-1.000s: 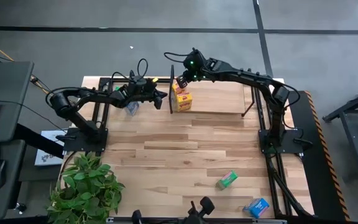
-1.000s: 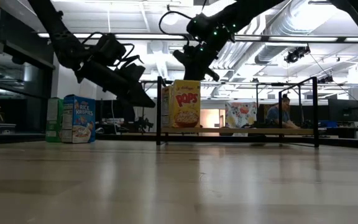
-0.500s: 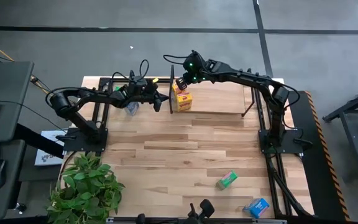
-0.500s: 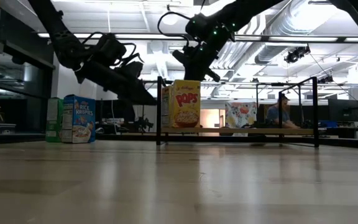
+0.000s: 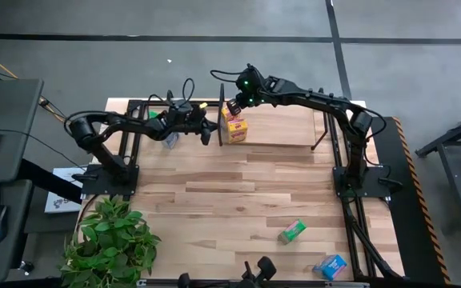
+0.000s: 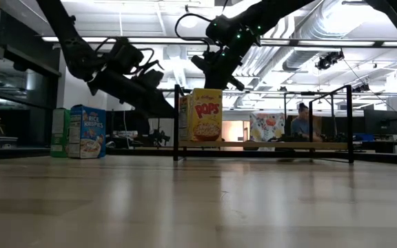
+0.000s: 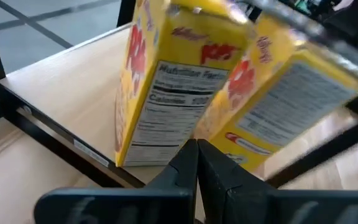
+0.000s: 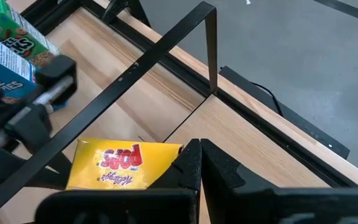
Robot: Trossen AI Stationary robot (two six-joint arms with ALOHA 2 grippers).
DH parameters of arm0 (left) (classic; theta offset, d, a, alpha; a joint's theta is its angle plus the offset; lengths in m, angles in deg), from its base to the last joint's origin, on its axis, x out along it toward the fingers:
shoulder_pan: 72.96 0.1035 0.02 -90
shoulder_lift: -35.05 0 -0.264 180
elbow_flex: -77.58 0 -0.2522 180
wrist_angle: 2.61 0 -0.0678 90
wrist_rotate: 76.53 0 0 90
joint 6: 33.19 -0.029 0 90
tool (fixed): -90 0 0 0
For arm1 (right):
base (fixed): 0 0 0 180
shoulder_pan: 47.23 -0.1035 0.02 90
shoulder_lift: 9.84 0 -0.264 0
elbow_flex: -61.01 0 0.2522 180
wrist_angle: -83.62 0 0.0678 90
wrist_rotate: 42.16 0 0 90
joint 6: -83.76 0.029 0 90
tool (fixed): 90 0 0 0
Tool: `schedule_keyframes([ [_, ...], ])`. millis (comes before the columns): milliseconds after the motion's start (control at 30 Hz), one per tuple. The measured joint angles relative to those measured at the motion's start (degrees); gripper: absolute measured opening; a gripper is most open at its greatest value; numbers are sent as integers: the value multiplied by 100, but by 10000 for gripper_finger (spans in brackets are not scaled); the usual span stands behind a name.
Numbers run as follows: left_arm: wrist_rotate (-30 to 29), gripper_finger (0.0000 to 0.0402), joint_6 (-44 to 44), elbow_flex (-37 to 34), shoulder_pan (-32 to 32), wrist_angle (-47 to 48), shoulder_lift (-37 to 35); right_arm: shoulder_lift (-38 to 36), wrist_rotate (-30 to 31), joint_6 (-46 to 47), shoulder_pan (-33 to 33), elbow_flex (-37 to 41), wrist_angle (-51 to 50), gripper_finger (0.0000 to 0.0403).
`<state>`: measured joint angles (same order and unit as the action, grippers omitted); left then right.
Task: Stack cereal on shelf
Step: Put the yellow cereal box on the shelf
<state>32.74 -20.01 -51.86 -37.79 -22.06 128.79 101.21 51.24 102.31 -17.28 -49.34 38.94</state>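
A: Status? Two yellow boxes (image 5: 234, 126) stand at the left end of the shelf (image 5: 282, 128).
B: Right pincer (image 5: 232, 106) hovers just above them, fingers together, empty. Left pincer (image 5: 211, 130) just beside the shelf end — also closed, empty.
A: Next — blue box (image 5: 331, 266) and green box (image 5: 293, 231) lie at the bench front; blue and green pair (image 6: 79, 131) waits left.

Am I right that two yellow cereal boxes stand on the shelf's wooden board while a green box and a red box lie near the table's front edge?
Nearly. The two yellow cardboard cereal boxes do stand on the black-framed shelf's light wooden board, and the green box lies near the front edge, but the box beside it is a blue box, not red. The high view shows this.
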Motion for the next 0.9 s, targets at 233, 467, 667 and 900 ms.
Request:
schedule_keyframes([
  [233, 260, 0, 10, 308, 4, 23, 309, 0, -55, 68, -1, -6, -71, 0],
  [467, 227, 0, -84, 313, 9, 46, 340, 0, -46, 70, -45, -7, -498, 0],
  [667, 225, 0, -130, 313, 34, 41, 340, 0, -46, 68, -157, -7, -511, 0],
  [900, 38, 0, -132, 313, 84, 52, 338, -2, 2, 61, -258, -7, -568, 0],
])
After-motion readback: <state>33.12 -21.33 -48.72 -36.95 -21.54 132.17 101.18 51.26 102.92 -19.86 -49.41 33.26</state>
